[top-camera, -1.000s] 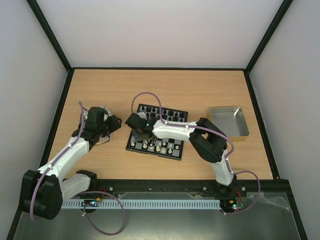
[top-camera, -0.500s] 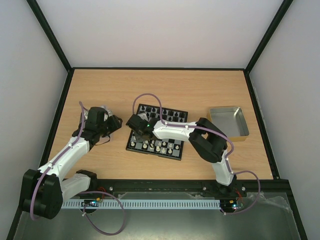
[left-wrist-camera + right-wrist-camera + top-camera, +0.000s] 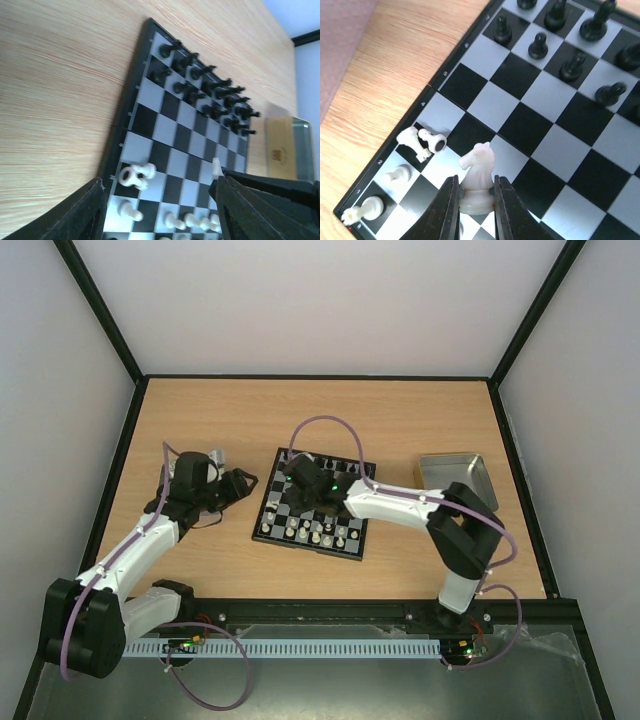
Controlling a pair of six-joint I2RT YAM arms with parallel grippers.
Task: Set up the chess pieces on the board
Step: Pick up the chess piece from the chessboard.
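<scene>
Item: white knight (image 3: 477,172), pinched in my right claw (image 3: 474,202) above the board (image 3: 547,97), near its left edge. Also my left claw (image 3: 162,212): spread. Step: bringing the knight to my left claw. Next: pass it to my left claw above the board.

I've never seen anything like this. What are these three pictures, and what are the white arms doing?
Two robot arms are bolted at a table's near edge. The wide picture looks down from above; the other two come from a small camera on each wrist, showing that arm's own fingers. On the table lie a small chessboard and a metal tray. The black pieces stand on the far rows, the white pieces nearer the arms, two toppled. The right gripper pinches a white knight over the board; the left gripper is open and holds nothing.
</scene>
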